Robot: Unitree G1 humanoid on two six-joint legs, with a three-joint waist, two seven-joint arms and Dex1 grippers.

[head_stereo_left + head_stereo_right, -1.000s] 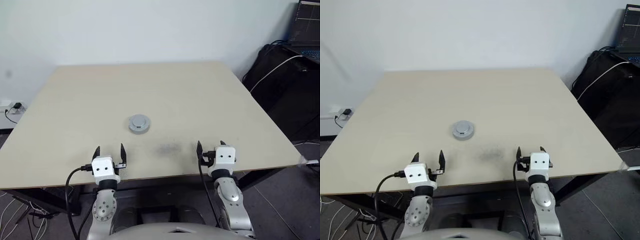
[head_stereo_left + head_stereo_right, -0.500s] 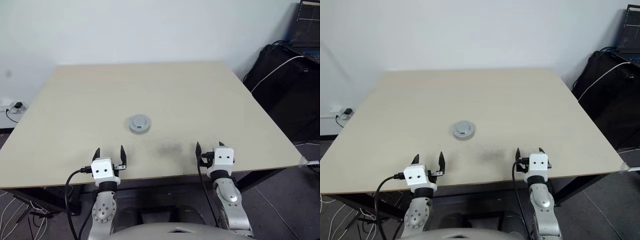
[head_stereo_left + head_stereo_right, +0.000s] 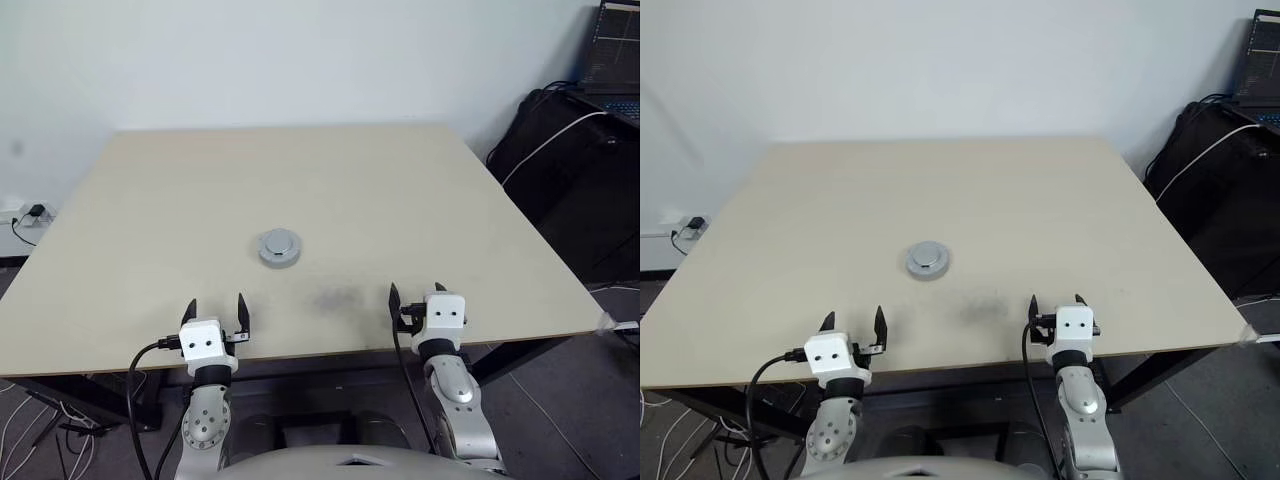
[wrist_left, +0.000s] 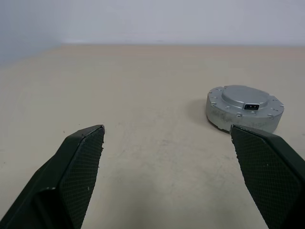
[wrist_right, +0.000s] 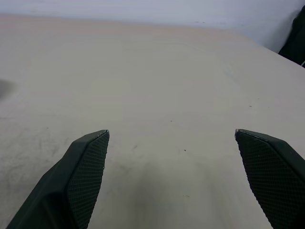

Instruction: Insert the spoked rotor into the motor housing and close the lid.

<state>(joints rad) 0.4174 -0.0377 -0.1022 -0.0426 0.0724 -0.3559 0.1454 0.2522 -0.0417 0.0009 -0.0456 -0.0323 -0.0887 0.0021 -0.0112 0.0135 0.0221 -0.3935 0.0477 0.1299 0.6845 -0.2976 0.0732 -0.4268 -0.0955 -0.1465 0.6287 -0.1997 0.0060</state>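
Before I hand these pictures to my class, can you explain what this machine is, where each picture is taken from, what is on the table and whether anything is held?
It is a humanoid robot with two arms, each ending in a two-fingered black gripper. Two pictures come from cameras on its head, looking down over the table. The other two come from cameras on its wrists, looking along the fingers. On the table sits one round grey metal motor with its lid on, showing a raised hub. The left gripper and the right gripper hover open near the table's front edge, holding nothing.
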